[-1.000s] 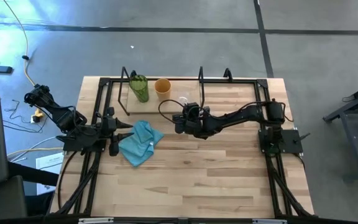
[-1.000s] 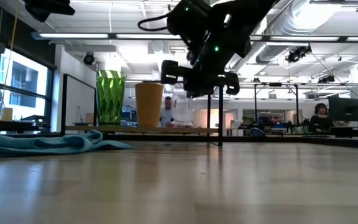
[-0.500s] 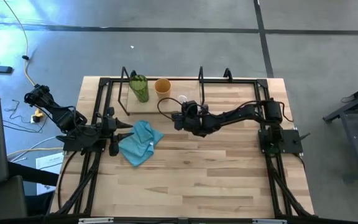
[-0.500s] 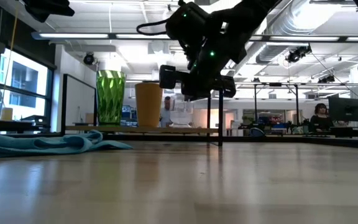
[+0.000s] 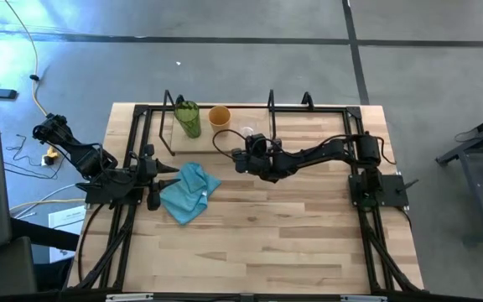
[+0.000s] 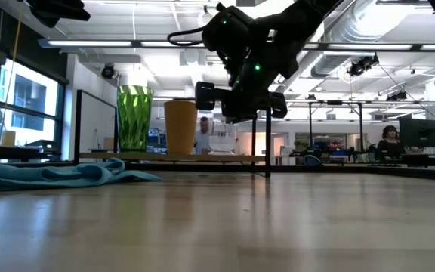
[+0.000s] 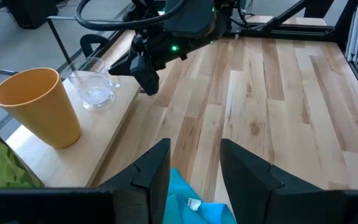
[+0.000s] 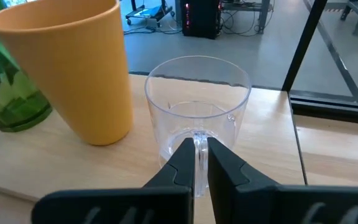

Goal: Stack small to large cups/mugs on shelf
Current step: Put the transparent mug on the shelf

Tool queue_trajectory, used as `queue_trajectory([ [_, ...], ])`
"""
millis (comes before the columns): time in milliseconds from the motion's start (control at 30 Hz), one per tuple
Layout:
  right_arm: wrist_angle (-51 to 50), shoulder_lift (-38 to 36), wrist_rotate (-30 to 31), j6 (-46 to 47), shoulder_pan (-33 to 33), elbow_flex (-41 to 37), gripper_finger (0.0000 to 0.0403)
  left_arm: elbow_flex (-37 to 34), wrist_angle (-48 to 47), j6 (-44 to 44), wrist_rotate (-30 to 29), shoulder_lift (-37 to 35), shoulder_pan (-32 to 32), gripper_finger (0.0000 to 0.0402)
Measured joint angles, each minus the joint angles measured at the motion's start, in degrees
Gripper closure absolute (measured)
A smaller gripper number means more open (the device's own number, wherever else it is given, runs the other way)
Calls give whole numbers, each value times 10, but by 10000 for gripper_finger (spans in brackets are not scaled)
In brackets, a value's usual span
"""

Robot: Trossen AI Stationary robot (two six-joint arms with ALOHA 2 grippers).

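Three cups stand upright in a row on the shelf [image 8: 272, 143] at the table's far side. They are the green tumbler [image 5: 188, 119], the orange-tan cup [image 5: 219, 116] and the small clear glass cup [image 5: 246, 134]. My right gripper [image 8: 199, 147] is just on the near side of the clear cup [image 8: 197, 118], shut on its handle. Over at the table's left, my left gripper [image 7: 194, 174] waits open above the light blue cloth [image 5: 188, 191]. My right gripper pinches the clear cup's handle [image 8: 199, 138], on the cup's near side, between its two fingers [image 8: 182, 163]. The fingers come about level from the table's near side. The cup stands upright with its base on the shelf board.
The orange-tan cup [image 8: 73, 68] stands close beside the clear cup, with the green tumbler [image 8: 5, 87] beyond it. A black upright post [image 5: 272, 113] of the shelf frame rises just right of the clear cup. Bare tabletop [image 5: 292, 226] lies on the near side.
My right gripper has moved only slightly, still at the clear cup. The clear cup has moved slightly with it; the other two cups have stayed where they were.
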Motion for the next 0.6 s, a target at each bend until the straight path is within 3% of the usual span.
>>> queue_trajectory([
  [600, 7, 0, -4, 24, -13, 0, 398, 0, 0, 0, 0, 0, 0, 273],
])
